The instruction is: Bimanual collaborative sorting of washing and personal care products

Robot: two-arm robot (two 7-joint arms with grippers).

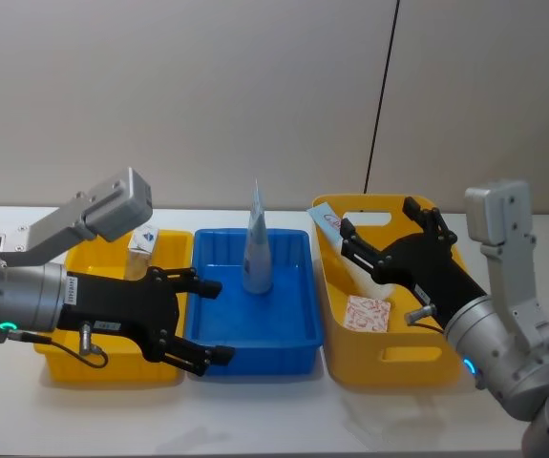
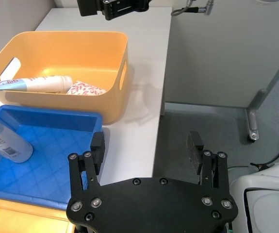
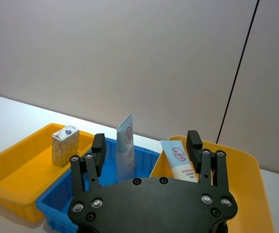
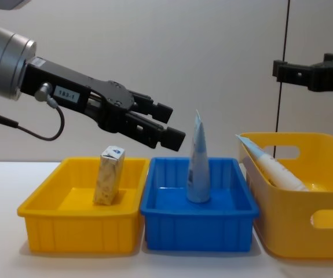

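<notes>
— What's behind the tabletop [image 1: 284,420]?

— A plain pale wall [image 1: 179,95], evenly lit, with one thin dark vertical seam [image 1: 382,95] running down it at about one o'clock in the head view.

— And the tabletop itself?

— White and smooth, meeting the wall at its far edge.

— Anything of the floor?

— In the left wrist view, a grey floor [image 2: 202,121] beside the tabletop's edge — and a grey metal leg on a small caster [image 2: 252,136] at three o'clock.

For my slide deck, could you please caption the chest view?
Open left gripper hovers to the left of an upright tube in the blue tray, flanked by yellow trays.
</notes>
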